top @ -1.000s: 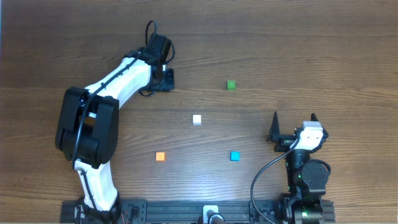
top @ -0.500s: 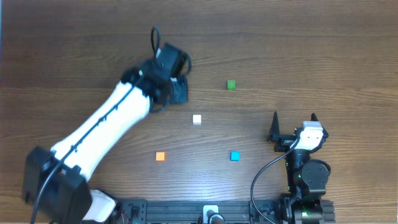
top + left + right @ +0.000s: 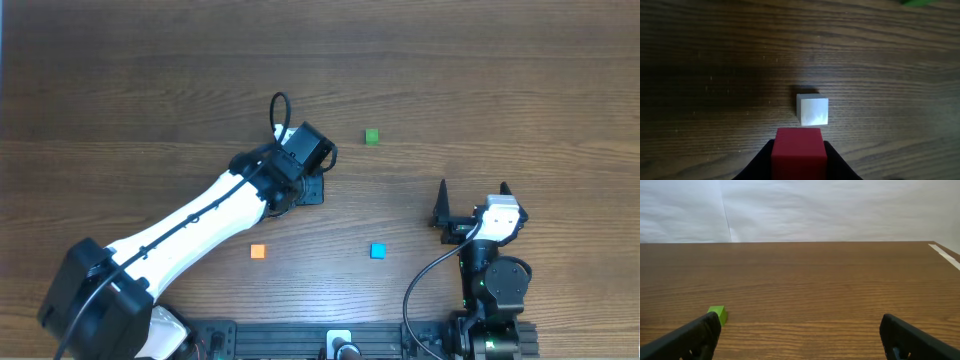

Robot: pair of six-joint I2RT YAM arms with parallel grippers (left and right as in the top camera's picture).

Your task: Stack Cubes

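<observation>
In the left wrist view my left gripper (image 3: 799, 162) is shut on a red cube (image 3: 799, 150), held well above the wood table. A white cube (image 3: 813, 110) lies on the table right beyond the red one, well below it. From above, the left gripper (image 3: 311, 187) sits near the table's middle and covers the white cube. A green cube (image 3: 372, 136) (image 3: 718, 315) lies to its upper right. An orange cube (image 3: 258, 251) and a blue cube (image 3: 377, 250) lie nearer the bases. My right gripper (image 3: 471, 200) (image 3: 800, 325) rests open at the right, holding nothing.
The wood table (image 3: 520, 80) stretches bare at the back and along both sides. A white wall (image 3: 840, 210) stands behind the table's far edge, and a pale tape strip (image 3: 945, 255) marks its far right corner.
My left arm has swung right and down the top view with the red cube, from the upper left to over the white cube. The right arm has not moved.
</observation>
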